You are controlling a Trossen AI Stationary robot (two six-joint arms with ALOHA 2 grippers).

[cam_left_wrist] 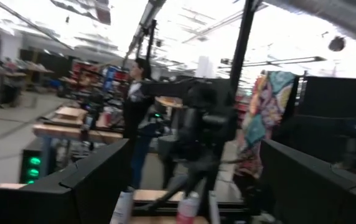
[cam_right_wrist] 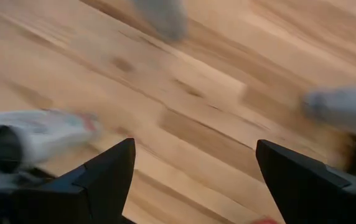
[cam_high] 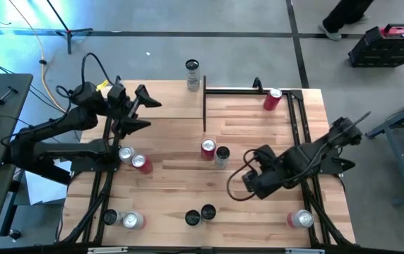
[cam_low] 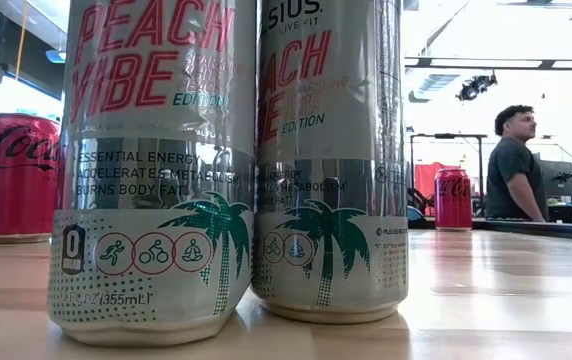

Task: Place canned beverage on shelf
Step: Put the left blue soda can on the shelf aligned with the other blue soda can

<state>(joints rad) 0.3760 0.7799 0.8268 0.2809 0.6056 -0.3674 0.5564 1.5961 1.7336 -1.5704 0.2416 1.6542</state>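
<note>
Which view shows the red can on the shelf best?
The high view: the red soda can stands upright on the black-framed light-wood shelf, fully visible. The low view shows a distant upright red can, probably the same one. Neither wrist view clearly shows it.

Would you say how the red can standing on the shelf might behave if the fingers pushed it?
The red can stands upright on the shelf, so it would probably slide or tip over. Its smooth metal skin likely slips and may dent under a hard squeeze.
</note>
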